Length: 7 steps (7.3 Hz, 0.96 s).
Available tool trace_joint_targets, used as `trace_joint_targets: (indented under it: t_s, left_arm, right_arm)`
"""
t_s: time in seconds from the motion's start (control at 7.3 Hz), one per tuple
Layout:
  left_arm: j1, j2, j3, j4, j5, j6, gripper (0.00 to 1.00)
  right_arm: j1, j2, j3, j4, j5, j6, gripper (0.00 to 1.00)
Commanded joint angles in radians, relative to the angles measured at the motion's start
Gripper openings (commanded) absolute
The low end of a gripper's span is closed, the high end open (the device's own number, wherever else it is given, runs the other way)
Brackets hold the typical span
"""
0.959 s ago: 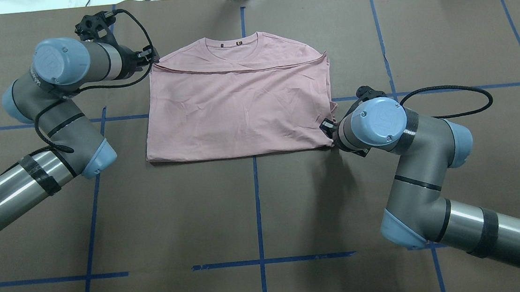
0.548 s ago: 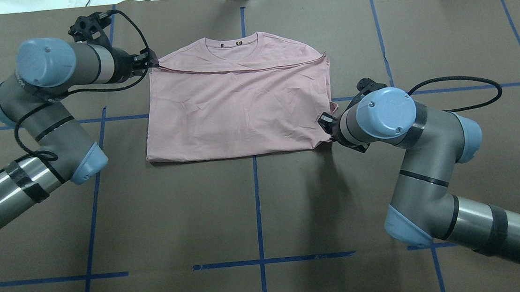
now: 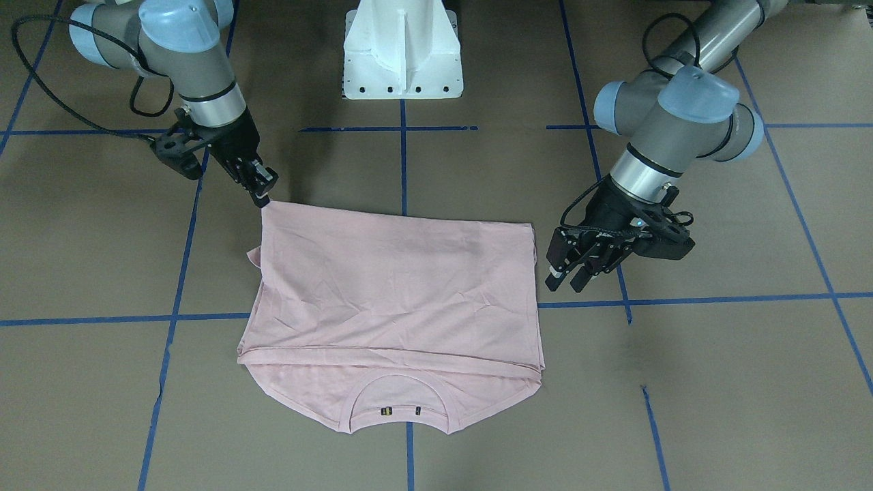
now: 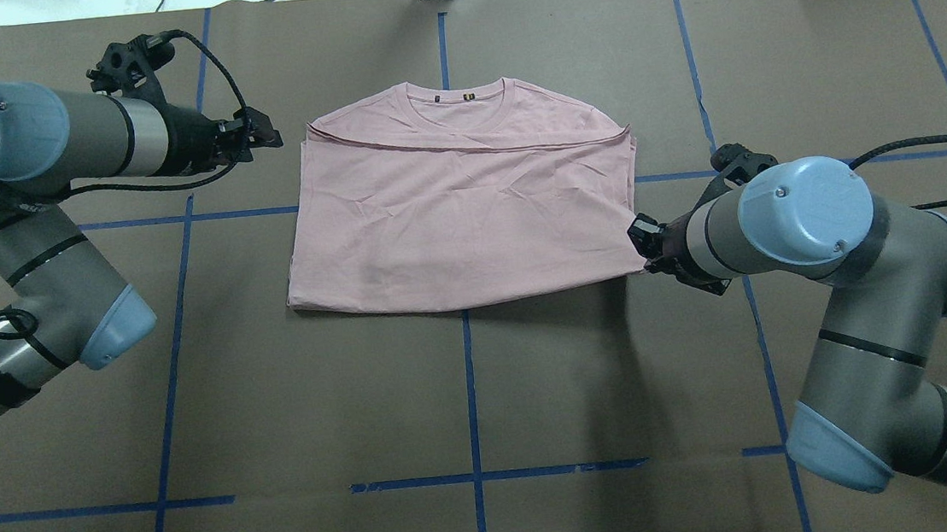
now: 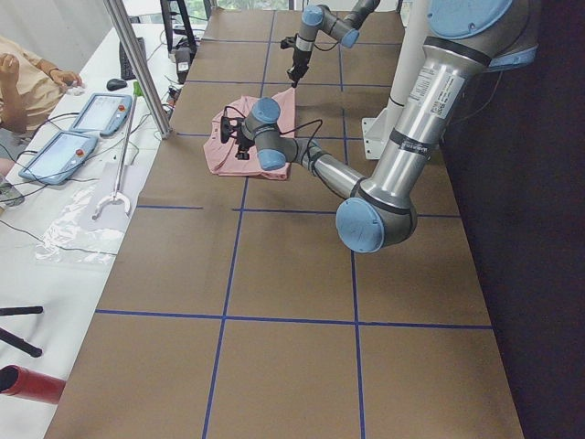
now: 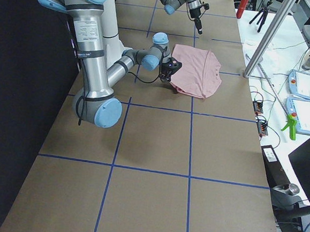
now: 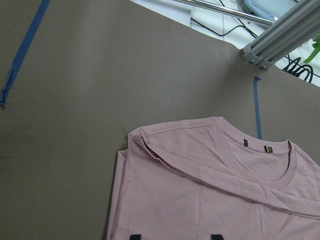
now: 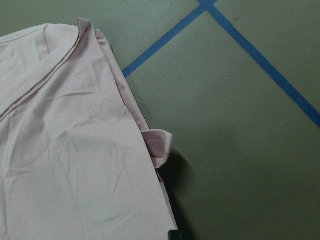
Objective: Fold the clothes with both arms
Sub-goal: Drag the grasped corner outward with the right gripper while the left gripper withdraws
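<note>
My left end effector point(image 3: 565, 283) has let go, jaws spread, clear of the T-shirt point(image 4: 460, 216), which has slid right across the counter point(image 4: 322, 399). My right end effector point(image 3: 262, 198) stays clenched on its near corner, so I judge this a repositioning drag.

Blue-taped brown table point(image 4: 322, 399), white pedestal point(image 3: 402, 51)
</note>
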Motion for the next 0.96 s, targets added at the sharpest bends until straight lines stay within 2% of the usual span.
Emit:
trace_joint_targets:
  t_s: [0.0,0.41,0.82]
  left_arm:
    - [0.001,0.003,0.0,0.002,-0.026,0.0,0.56]
    - [0.001,-0.005,-0.001,0.002,-0.029,-0.001,0.56]
    - [0.003,-0.008,-0.004,0.004,-0.032,0.0,0.56]
  right_arm:
    - [-0.043,-0.073,0.119,-0.074,0.002,0.002,0.0]
    - [-0.072,-0.103,0.193,-0.192,0.077,0.002,0.0]
    - [-0.085,-0.132,0.2,-0.194,0.125,0.002,0.0]
